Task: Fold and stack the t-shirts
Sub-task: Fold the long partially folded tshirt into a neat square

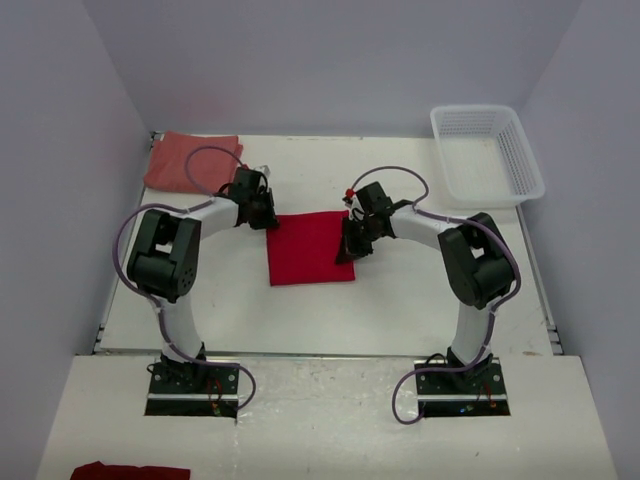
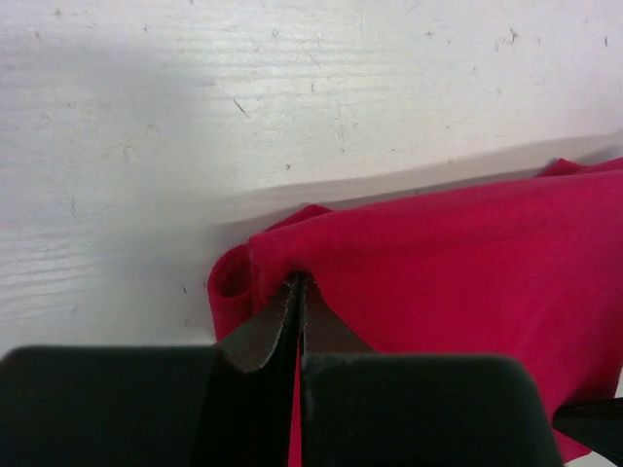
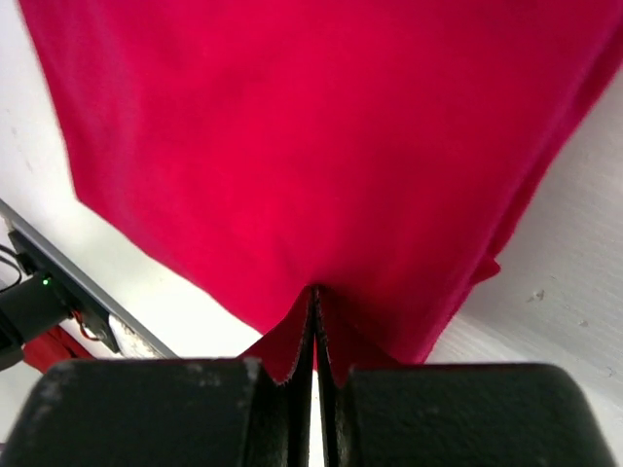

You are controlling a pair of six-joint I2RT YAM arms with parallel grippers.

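A bright red t-shirt point(image 1: 310, 247) lies folded into a rectangle at the middle of the table. My left gripper point(image 1: 268, 217) is at its far left corner, shut on a pinch of the red cloth point(image 2: 409, 263). At the shirt's right edge, my right gripper point(image 1: 349, 245) is shut on the red fabric point(image 3: 321, 136), which bunches at the fingertips. A paler salmon-red t-shirt point(image 1: 192, 160) lies folded at the table's far left corner, apart from both grippers.
A white lattice basket point(image 1: 487, 152) stands at the far right corner. Grey walls close in the table on three sides. A piece of red cloth point(image 1: 130, 471) shows on the near shelf at the bottom left.
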